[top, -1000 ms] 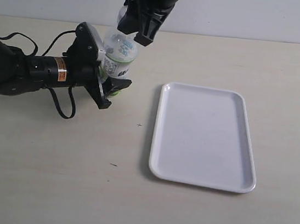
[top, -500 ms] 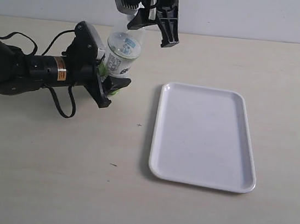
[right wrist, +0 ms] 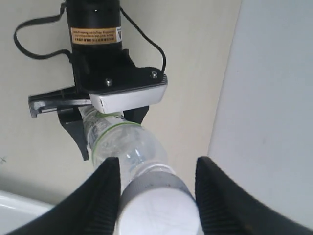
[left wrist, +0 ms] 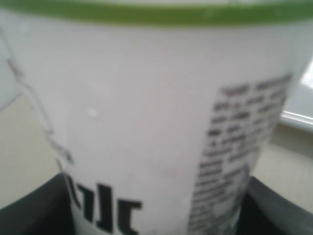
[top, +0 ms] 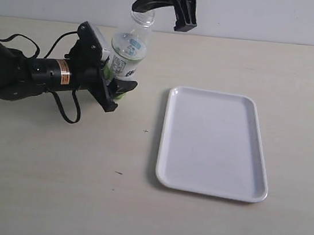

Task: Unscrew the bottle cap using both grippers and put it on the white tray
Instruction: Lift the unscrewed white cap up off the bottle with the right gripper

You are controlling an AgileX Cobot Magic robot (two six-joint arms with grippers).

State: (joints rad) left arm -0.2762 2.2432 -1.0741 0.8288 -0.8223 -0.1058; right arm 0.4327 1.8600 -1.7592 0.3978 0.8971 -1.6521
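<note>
The right gripper [right wrist: 157,169] is on it: its 2 ribbed fingers [right wrist: 105,196] press in on either side of the bottle cap [right wrist: 159,213], with no gap showing in the wrist view. The cap is free of the thread; it is lifted off the neck, tilted, with a gap below it. Under it the bottle [top: 128,47] stands nearly upright, neck leaning a touch, label facing out. Down at its lower body the left gripper [top: 114,84] is clamped on the label, its arm lying low along the table [top: 50,184]. Now the key line — the white tray [top: 211,142] lies flat on the table, well off to the right arm's side of the bottle and lower than the cap. So the right arm has the cap to bring there — I'd expect a carry across and down.
</note>
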